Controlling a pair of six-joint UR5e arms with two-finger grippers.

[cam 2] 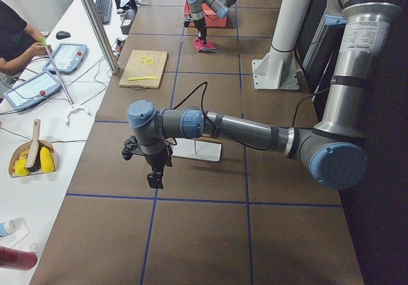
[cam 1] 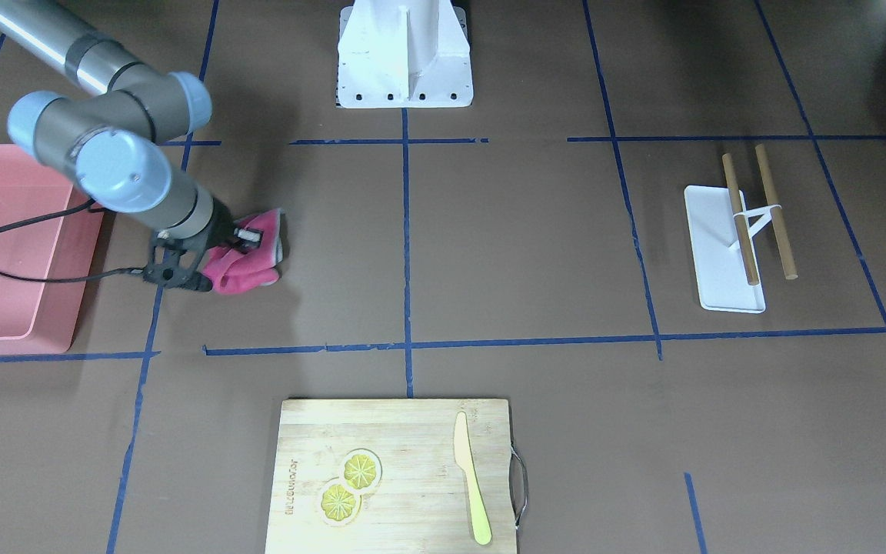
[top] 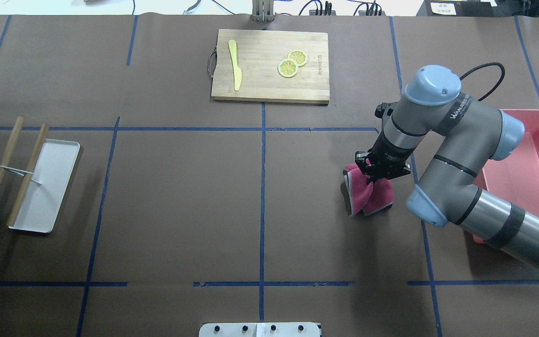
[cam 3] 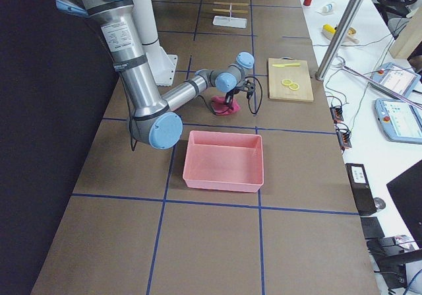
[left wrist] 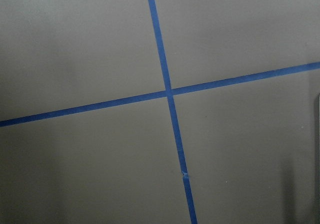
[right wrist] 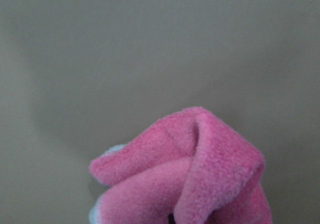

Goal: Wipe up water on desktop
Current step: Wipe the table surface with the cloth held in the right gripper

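Two lemon slices [cam 1: 349, 485] and a yellow knife [cam 1: 471, 485] lie on the cutting board [cam 1: 412, 431]. A white tray [top: 52, 178] carries a small rack with two wooden rods [top: 28, 173]. A pink bin [cam 1: 20, 308] stands on the desktop [top: 180, 196] beside the right arm. The right gripper [top: 371, 177] is pinched narrow on a bunched pink cloth [top: 367, 199], whose lower folds rest on the desktop near the bin. The left gripper [cam 2: 155, 176] hangs over the desktop by the tray; it stands wide open.

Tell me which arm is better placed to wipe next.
Right. The right gripper holds the pink cloth down at the desktop; the left gripper hangs far away near the white tray.
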